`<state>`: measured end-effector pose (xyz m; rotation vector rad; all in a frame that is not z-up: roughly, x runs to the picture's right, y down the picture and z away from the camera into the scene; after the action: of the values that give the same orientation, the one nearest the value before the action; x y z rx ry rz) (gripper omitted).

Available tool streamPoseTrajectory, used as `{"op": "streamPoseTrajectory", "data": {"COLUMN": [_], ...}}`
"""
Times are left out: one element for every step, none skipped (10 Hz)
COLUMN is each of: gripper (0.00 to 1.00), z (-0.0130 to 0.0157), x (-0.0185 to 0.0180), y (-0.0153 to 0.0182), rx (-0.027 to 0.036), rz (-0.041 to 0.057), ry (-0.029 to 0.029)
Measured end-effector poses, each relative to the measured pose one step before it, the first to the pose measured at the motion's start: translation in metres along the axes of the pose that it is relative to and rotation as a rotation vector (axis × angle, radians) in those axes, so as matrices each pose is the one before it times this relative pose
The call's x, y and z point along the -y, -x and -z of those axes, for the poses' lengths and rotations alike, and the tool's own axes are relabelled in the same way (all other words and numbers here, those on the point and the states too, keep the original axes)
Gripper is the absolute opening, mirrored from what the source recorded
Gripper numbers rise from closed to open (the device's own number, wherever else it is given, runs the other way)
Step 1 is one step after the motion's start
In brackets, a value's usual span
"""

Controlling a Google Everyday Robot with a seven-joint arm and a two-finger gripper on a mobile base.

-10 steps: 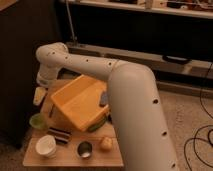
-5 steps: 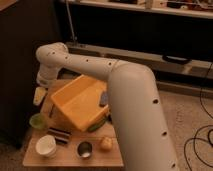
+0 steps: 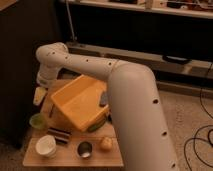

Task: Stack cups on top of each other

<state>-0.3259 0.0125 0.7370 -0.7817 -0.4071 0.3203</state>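
While the pincer [image 3: 39,95] hangs just left of the tilted yellow bin [image 3: 80,102], fingers spread wide with nothing between them, the three cups stand apart on the tabletop [image 3: 65,158]. The pale green cup [image 3: 36,120] sits left of the bin's lower corner. The white cup [image 3: 46,145] and shiny metal cup [image 3: 85,149] stand in front of the bin, as do a striped block [image 3: 59,135] and a yellowish lump [image 3: 105,144].
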Motion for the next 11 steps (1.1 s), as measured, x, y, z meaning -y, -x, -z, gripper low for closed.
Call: {"op": "streamPoseTrajectory", "data": {"gripper": [0.80, 0.80, 0.80, 0.80, 0.80, 0.80, 0.80, 0.80, 0.80, 0.80, 0.80], "z": [0.00002, 0.00002, -0.00001, -0.00002, 0.00000, 0.00009, 0.00113, 0.00297, 0.00689, 0.00601, 0.00754], "x": [-0.00002, 0.00000, 0.00003, -0.00003, 0.00002, -0.00010, -0.00051, -0.00133, -0.00237, -0.00241, -0.00439], "y": [0.00001, 0.00000, 0.00000, 0.00001, -0.00003, 0.00005, -0.00012, -0.00198, -0.00908, -0.00942, -0.01553], "rx": [-0.00001, 0.00004, 0.00004, -0.00004, -0.00004, -0.00102, -0.00455, -0.00427, -0.00330, -0.00100, -0.00121], "rz": [0.00005, -0.00004, -0.00003, 0.00001, 0.00002, 0.00079, -0.00336, -0.01762, -0.03151, -0.02245, -0.02670], "ry": [0.00001, 0.00000, -0.00004, 0.00006, -0.00001, -0.00060, -0.00364, -0.00517, -0.01050, -0.00747, -0.00775]}}
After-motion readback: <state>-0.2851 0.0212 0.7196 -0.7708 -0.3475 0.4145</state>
